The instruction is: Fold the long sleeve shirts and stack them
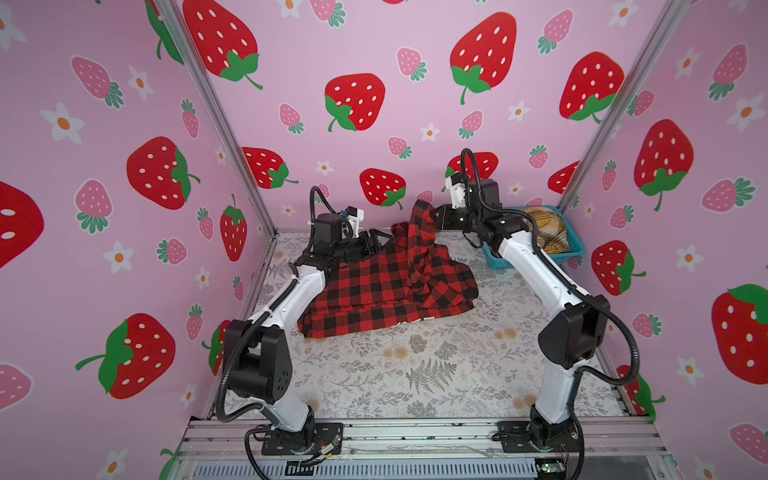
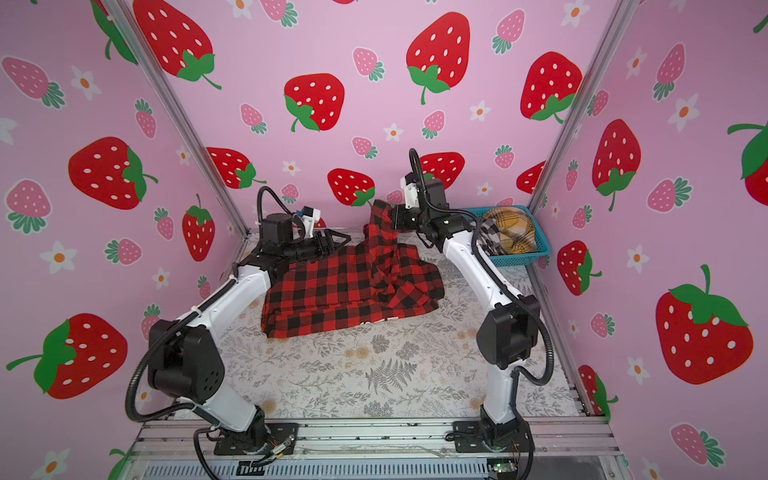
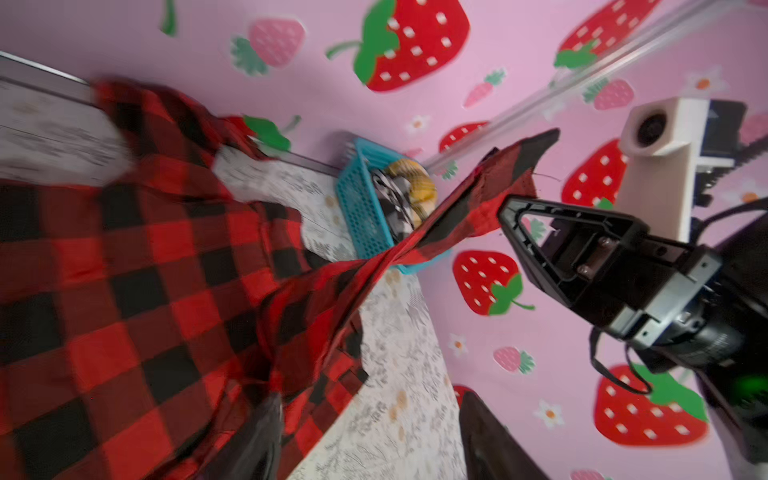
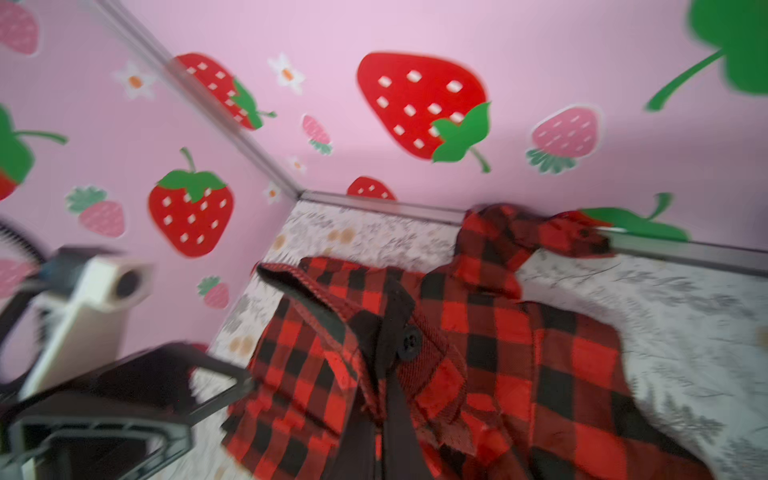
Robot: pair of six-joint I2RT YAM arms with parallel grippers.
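Observation:
A red-and-black check long sleeve shirt (image 1: 374, 291) (image 2: 332, 291) lies crumpled on the back half of the table. One corner of it is pulled up off the table, with my right gripper (image 1: 434, 218) (image 4: 382, 436) shut on that cloth near a black button. At the shirt's back left edge, my left gripper (image 1: 376, 242) (image 3: 374, 449) is open, with its fingers empty and the shirt beside one finger (image 3: 257, 440). A mustard-yellow plaid shirt (image 1: 546, 230) and a black-and-white check shirt (image 2: 488, 235) lie bunched in the basket.
The turquoise perforated basket (image 1: 575, 249) (image 3: 357, 199) stands in the back right corner, behind my right arm. Pink strawberry walls close in the table (image 1: 415, 365) on three sides. A metal rail runs along the front edge.

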